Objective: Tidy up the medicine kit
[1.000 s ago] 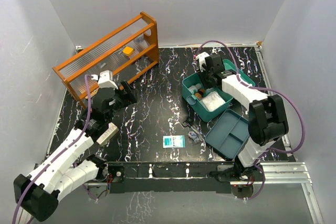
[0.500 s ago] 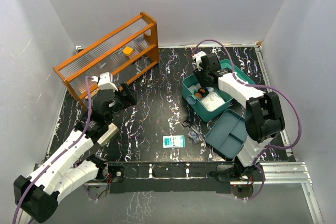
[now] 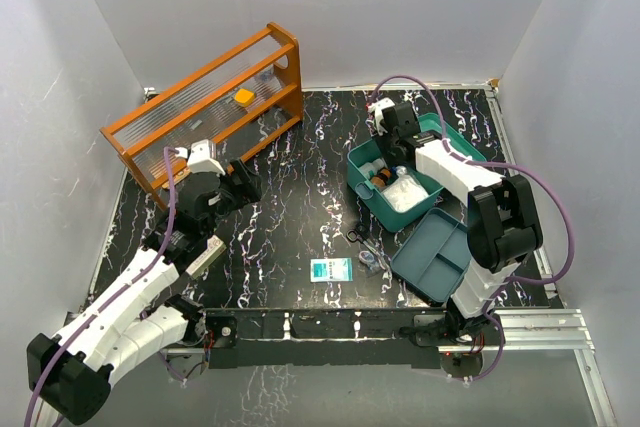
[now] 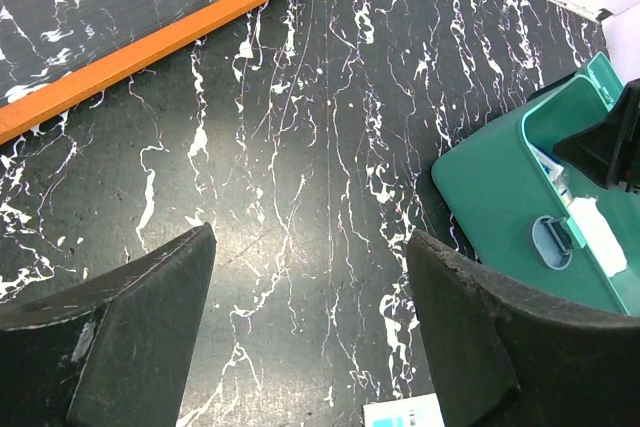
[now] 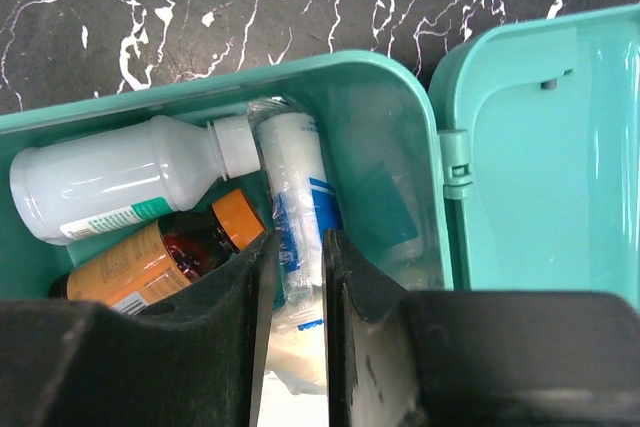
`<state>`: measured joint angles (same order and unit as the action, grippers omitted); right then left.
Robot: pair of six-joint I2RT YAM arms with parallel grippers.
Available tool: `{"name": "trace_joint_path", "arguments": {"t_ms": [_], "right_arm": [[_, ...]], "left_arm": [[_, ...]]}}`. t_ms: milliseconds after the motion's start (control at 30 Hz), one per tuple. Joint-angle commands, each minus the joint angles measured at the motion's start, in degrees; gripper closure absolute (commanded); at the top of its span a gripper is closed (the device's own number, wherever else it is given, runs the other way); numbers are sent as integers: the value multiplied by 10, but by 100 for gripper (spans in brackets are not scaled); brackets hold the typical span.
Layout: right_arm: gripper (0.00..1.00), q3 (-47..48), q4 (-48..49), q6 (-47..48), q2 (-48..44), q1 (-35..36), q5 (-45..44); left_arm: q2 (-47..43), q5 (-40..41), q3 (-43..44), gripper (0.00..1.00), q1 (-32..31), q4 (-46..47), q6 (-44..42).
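Medicine kit (image 3: 362, 194) lies with its lid open at the far right of the surface (image 3: 290, 217). We see the right arm (image 3: 455, 172) bent at the elbow, its wrist tipped down into the kit's far-left corner and the right fingers (image 5: 235, 337) narrowly apart, closing over a wrapped roll (image 5: 295, 187). The left arm (image 3: 140, 282) reaches from the near left, with the left fingers (image 4: 130, 337) spread wide and empty near the orange rack (image 3: 200, 107).

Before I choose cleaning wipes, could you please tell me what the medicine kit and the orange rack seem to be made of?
Medicine kit: seemingly moulded plastic, teal, smooth with soft glare.
Rack: probably wood with orange finish, flat square rails; grain not visible.
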<state>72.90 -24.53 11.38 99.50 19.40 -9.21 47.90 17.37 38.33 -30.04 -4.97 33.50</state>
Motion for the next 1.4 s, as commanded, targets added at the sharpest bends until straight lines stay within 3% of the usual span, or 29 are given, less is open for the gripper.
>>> {"name": "trace_joint_path", "arguments": {"t_ms": [0, 800, 1067, 1167, 1367], "right_arm": [[79, -17, 26, -15, -1, 0, -25], [87, -3, 29, -22, 67, 0, -46], [75, 29, 22, -79, -27, 0, -20], [69, 49, -15, -124, -56, 0, -28], [65, 80, -96, -237, -94, 5, -49]], "left_arm": [[-10, 3, -4, 24, 3, 5, 4], [-18, 13, -18, 24, 4, -6, 15], [-23, 6, -15, 24, 4, -1, 10], [-23, 1, -9, 24, 3, -1, 1], [-23, -25, -3, 24, 4, 12, -37]]}}
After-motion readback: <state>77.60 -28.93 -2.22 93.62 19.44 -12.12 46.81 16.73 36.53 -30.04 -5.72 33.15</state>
